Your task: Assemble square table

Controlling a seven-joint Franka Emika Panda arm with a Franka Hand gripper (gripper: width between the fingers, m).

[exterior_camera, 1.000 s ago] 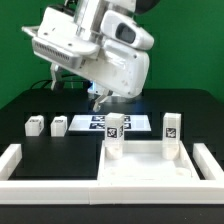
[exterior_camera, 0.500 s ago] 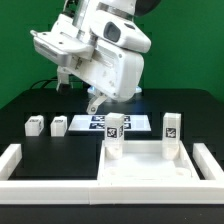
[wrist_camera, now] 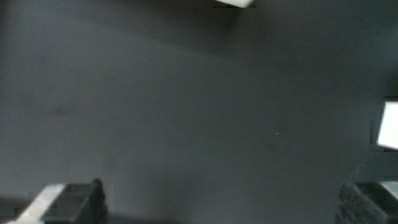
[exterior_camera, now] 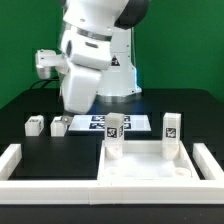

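The white square tabletop lies at the front of the table. Two white tagged legs stand upright at its back corners, one on the exterior view's left and one on the right. Two more legs lie loose on the black table at the exterior view's left, one farther out and one nearer the middle. My gripper hangs just above the nearer loose leg, largely hidden by the arm. In the wrist view the gripper is open over bare dark table, with nothing between its fingertips.
The marker board lies behind the tabletop. A long white border rail runs along the table's front and sides. In the wrist view a white corner and a white edge show at the frame borders.
The arm has swung to the exterior view's left and come down, from above the marker board to above the loose legs. The parts have not moved.
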